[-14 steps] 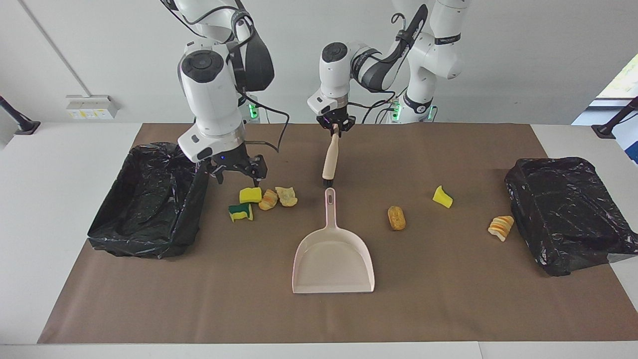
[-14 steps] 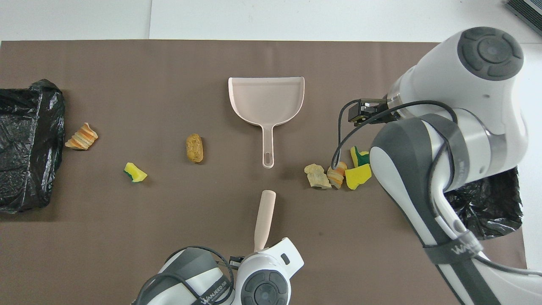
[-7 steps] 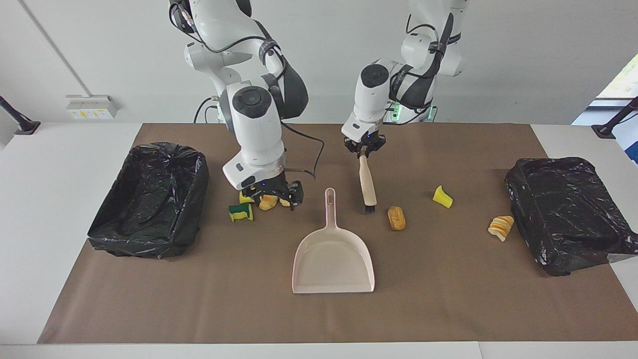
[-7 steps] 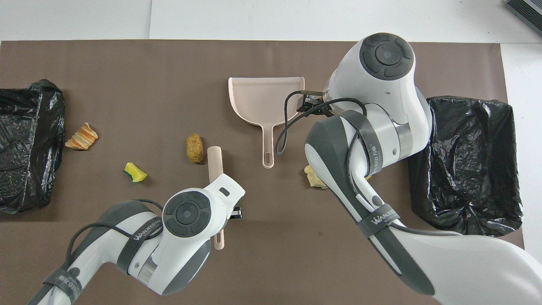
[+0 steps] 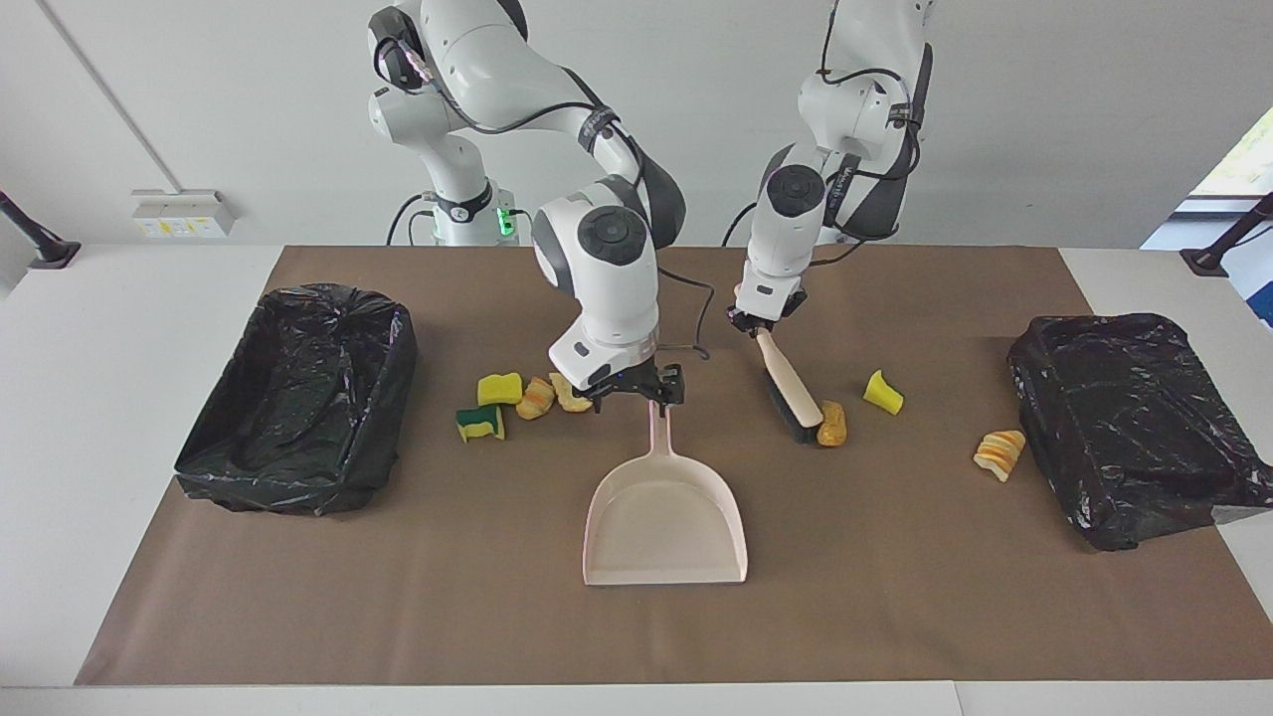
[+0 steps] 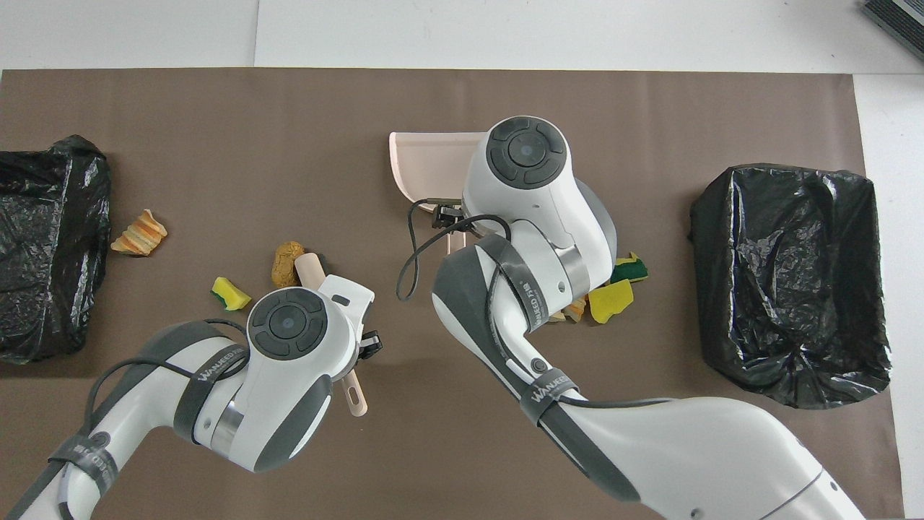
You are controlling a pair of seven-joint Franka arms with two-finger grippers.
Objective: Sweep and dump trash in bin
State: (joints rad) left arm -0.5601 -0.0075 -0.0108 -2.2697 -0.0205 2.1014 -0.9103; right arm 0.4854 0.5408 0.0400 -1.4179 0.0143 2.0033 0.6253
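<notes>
Shifted toward frame center: right hand (image 5: 641,390), fingers spread, now over dustpan (image 5: 664,517) handle. Left hand (image 5: 758,326) clamped on brush (image 5: 791,386), bristles against bread lump (image 5: 831,423). Sponge cluster (image 5: 499,389) mid-left, unswept. Sweep starting; bins (image 5: 298,398) unfilled.

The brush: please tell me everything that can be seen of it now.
The brush has a smooth beige handle, which looks like wood or plastic, and a dark bristle head. The left hand is shut on the handle's upper end and holds it slanted, with the bristles down on the brown mat. The head touches a tan bread-like lump, which lies beside it toward the left arm's end of the table. The handle's far tip has a hanging hole, as the overhead view shows.
</notes>
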